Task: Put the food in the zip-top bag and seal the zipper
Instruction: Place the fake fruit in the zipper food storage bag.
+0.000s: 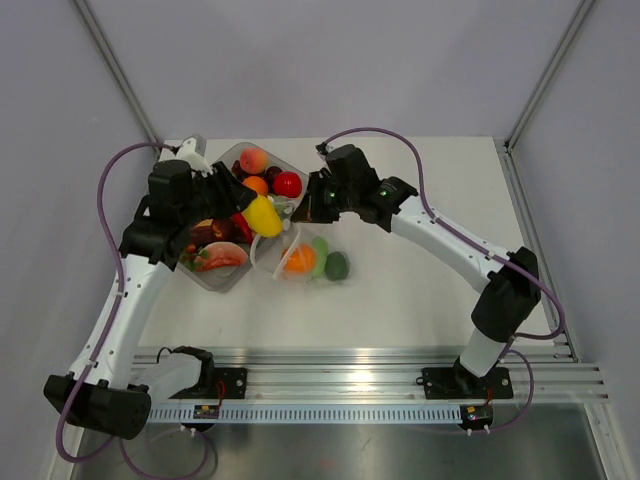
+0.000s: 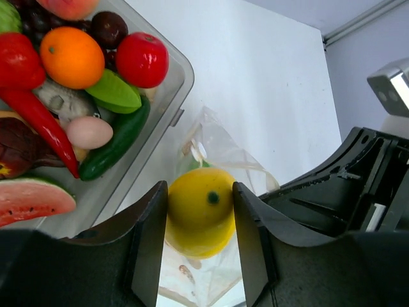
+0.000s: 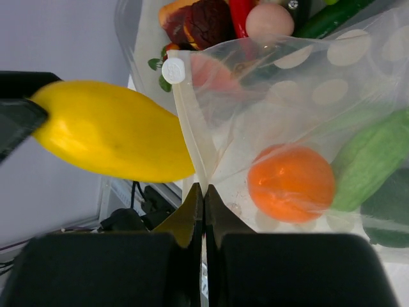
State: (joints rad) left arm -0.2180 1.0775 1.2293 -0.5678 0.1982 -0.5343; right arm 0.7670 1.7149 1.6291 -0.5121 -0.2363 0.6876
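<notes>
From above, the left gripper point(image 1: 256, 211) clamps a yellow food piece point(image 1: 265, 218) just beside the zip-top bag point(image 1: 300, 268). Its wrist view shows the bag's mouth directly beyond the held piece. The right gripper point(image 3: 203, 192), jaws closed, pinches the zipper point(image 3: 192, 128), an orange piece point(image 3: 291, 182) bagged just beyond.

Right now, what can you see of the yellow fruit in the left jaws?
The yellow fruit is a smooth, glossy, plastic-looking oval with a small dark dimple at one end. The left jaws clamp its sides, holding it up over the zip-top bag. One end lies right beside the zipper; whether they touch is unclear.
</notes>
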